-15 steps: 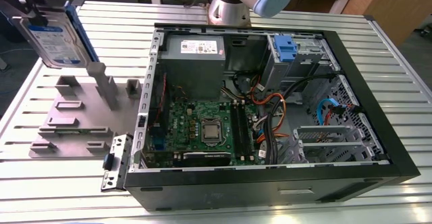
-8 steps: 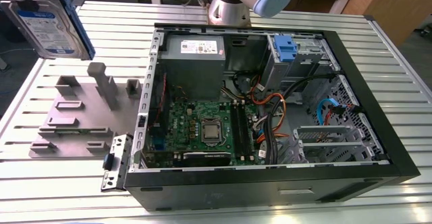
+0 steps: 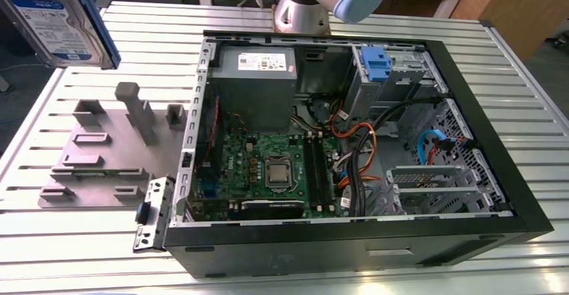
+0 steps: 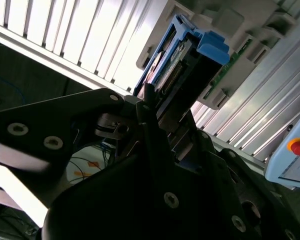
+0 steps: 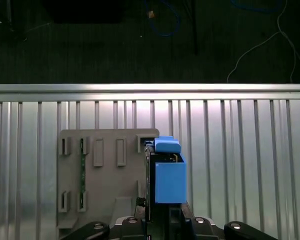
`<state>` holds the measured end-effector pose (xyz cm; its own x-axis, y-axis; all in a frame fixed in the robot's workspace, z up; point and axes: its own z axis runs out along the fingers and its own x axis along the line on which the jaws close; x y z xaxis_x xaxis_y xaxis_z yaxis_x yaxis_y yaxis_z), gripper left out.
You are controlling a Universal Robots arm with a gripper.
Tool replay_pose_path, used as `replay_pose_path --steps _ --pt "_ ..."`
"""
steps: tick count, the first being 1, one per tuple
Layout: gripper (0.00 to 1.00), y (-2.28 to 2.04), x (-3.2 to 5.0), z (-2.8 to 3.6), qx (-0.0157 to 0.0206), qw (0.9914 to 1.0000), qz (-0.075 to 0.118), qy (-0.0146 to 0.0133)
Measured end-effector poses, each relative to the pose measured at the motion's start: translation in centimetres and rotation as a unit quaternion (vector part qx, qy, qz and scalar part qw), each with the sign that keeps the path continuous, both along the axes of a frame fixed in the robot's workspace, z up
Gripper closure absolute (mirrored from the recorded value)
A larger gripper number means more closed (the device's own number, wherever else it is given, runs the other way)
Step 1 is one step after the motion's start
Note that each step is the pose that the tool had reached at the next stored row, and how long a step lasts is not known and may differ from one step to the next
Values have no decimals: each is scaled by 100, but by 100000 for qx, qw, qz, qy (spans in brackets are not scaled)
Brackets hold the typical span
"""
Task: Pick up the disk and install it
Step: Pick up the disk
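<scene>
While the tool (image 4: pixel 165 117) clamps the disk (image 3: pixel 55 25) aloft, a grey fixture plate (image 3: pixel 98 158) lies beside the open case (image 3: pixel 356 245).

Silver-grey disk (image 3: pixel 53 16), white-and-blue label, blue bracket; grey fixture plate (image 3: pixel 102 158); ribbed silver table (image 3: pixel 151 48); green motherboard (image 3: pixel 258 152); black case (image 3: pixel 338 248).

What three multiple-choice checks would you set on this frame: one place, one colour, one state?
1. In the exterior view, where is the disk relative to the computer case?
A. inside it
B. outside it, raised at the view's upper left
C. flat on its right wall

2. What colour is the disk's bracket?
A. red
B. yellow
C. blue

3. What state is the gripper in?
A. shut on the disk
B. open, clear of the disk
C. shut on nothing

Key:
1 B: it sits beyond the case's left wall.
2 C: the plastic is blue in both wrist views.
3 A: the disk stands clamped in it.
</scene>
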<state>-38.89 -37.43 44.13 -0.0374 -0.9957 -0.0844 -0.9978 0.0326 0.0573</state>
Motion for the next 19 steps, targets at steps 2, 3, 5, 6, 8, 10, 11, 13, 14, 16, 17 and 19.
replay_pose_path --steps 2,3,5,6,8,10,11,13,14,16,17,19 --pt "65 0 0 31 3 100000 -1 -5" --pt "65 0 0 46 3 100000 1 -2" --pt "65 0 0 79 1 100000 -1 2" --pt "65 0 0 91 3 100000 1 -4" --pt "65 0 0 103 3 100000 1 -6" --pt "65 0 0 103 6 100000 0 -9" --pt "65 0 0 104 2 100000 2 -3" --pt "65 0 0 105 1 100000 -1 1" --pt "65 0 0 105 3 100000 0 -1" --pt "65 0 0 106 1 100000 0 0" --pt "65 0 0 109 -2 100000 -2 3" --pt "65 0 0 120 -1 100000 0 4"
